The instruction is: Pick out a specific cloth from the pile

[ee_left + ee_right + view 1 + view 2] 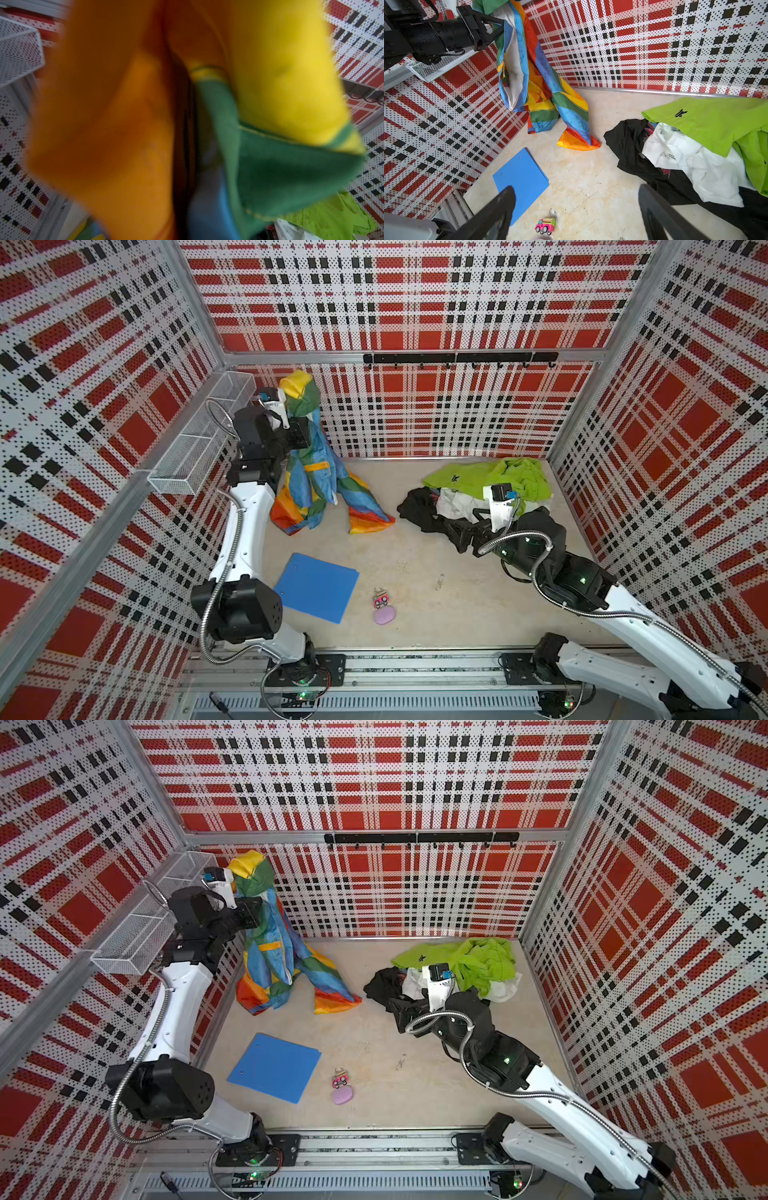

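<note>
Bimanual cell during garment selection. The cloth (316, 489), a large thin shiny fabric in rainbow panels of blue, green, yellow, orange and red with an orange band, hangs from the left gripper (302, 432). The gripper is clamped on a bunched fold near the cloth's upper end, close to the back-left corner. The high grip lets the fabric drape to full length, yet its lower folds rest on the beige tabletop (415, 572). In the left wrist view the cloth (104, 104) fills the frame as blurred orange, yellow and green, so the fingers cannot be seen there. The right wrist view shows the left gripper (497, 22) closed on the fabric. The cloth lies well apart from the pile (498, 477), a heap of lime-green, white and black garments at the back right, so the separation appears largely achieved. The right gripper (576, 189) hovers with jaws spread wide and empty, just beside the pile's black edge, probably ready to restrain the remaining garments. A flat blue folder (318, 587) and a small pink-and-green toy truck (379, 598) lie in the foreground, clear of both arms. A white wire mesh basket (199, 439) is mounted on the left wall.
</note>
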### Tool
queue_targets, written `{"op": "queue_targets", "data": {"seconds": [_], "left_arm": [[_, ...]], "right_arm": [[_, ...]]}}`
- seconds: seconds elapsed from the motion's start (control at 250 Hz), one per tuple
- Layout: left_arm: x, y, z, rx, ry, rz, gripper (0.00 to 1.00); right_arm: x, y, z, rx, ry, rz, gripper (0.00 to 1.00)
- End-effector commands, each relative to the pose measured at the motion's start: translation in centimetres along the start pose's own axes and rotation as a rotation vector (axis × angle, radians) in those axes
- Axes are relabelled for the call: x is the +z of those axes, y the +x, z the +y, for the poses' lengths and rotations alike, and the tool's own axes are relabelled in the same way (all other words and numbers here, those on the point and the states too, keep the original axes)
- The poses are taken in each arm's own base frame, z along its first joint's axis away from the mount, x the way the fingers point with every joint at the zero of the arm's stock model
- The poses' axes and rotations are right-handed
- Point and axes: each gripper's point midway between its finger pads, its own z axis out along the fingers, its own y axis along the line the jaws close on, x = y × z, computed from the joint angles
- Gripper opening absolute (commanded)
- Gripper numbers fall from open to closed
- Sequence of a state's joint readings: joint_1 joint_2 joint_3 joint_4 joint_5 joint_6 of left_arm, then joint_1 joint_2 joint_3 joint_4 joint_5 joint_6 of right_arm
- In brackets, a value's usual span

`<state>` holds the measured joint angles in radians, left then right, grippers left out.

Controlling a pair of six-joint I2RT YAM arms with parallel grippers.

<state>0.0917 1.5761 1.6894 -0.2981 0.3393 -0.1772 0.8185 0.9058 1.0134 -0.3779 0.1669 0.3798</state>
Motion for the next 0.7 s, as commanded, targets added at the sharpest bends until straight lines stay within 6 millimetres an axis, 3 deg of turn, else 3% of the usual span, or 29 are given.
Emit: {"op": "queue_targets", "data": {"seconds": [0.0,0.312,0.696], "left_arm": [[1.6,0.8,-2.6,0.048,0.069,-0.021,0.00],[5.1,13.1,-3.2,-0.099,0.123,0.180,0.00],[4.8,28.2,1.6,-0.204,-0.136,0.465,0.00]], "right_arm": [[-0.3,-0.7,0.2,0.020,-0.009,-0.036,0.98],[-0.2,-0.4,0.0,0.017,-0.002,-0.027,0.98],[-0.2,0.3,-0.5,0.014,0.013,-0.022,0.98]]}}
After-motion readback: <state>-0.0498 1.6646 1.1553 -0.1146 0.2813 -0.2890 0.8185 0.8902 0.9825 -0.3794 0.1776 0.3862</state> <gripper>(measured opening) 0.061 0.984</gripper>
